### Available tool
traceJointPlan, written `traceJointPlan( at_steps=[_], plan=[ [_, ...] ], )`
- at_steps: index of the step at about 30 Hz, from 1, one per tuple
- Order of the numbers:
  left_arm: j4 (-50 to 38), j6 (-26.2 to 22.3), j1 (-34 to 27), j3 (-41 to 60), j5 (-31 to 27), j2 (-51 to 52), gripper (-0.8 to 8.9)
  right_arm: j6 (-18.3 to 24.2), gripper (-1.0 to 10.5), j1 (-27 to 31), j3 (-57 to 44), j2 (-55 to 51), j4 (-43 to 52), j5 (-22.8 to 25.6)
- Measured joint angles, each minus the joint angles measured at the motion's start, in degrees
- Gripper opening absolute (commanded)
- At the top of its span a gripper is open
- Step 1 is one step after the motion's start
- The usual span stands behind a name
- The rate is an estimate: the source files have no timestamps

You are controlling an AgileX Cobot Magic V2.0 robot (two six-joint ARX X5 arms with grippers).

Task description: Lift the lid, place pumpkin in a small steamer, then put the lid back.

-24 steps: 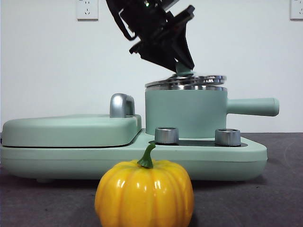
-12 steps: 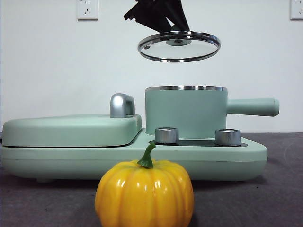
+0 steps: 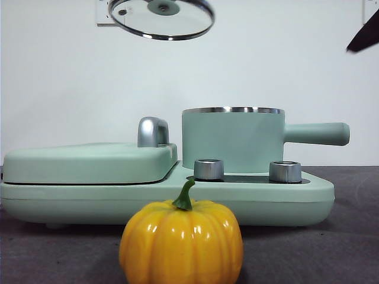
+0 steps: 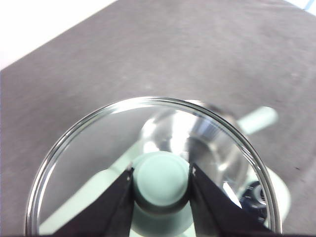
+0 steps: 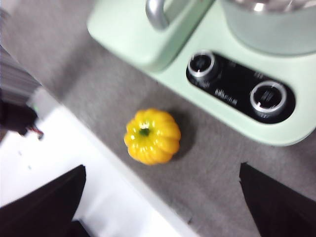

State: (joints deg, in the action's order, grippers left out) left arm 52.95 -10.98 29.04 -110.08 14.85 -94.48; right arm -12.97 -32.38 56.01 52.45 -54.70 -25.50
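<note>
On the dark surface [image 3: 331, 248] the glossy pumpkin [image 3: 180, 241] looks light but slick, best pinched across its ribs by the right end effector [image 5: 163, 197], spread wide above it, while the left end effector [image 4: 161, 183] is clamped on the lid [image 3: 161, 18].

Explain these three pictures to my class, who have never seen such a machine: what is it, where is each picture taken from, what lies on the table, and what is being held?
This is a robot with two arms at a table, each ending in a gripper of two black jaws. One picture looks level across the table from a low camera in front; the other two come from cameras on the arms' wrists.

On the dark table stands a mint-green cooker carrying the small steamer, now uncovered. In front lies a yellow pumpkin.

The left gripper is clamped on the knob of the glass lid, held high, left of the steamer in the front view. The right gripper is open, above the table with the pumpkin below it, holding nothing.
</note>
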Motion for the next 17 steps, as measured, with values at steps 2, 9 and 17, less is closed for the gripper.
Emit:
traceJointPlan(
  at_steps=[2,9,17],
  plan=[
    [0.0,0.0,-1.7,0.0,0.0,0.7,0.18,-1.2,5.0,-5.0,0.0,3.7,0.3,2.8],
    [0.0,0.0,-4.1,0.0,0.0,2.0,0.18,-4.1,5.6,-14.2,0.0,13.0,3.5,7.7],
    [0.0,0.0,-6.4,0.0,0.0,2.0,0.18,-5.5,5.6,-21.2,0.1,24.0,11.3,12.9]
  ],
)
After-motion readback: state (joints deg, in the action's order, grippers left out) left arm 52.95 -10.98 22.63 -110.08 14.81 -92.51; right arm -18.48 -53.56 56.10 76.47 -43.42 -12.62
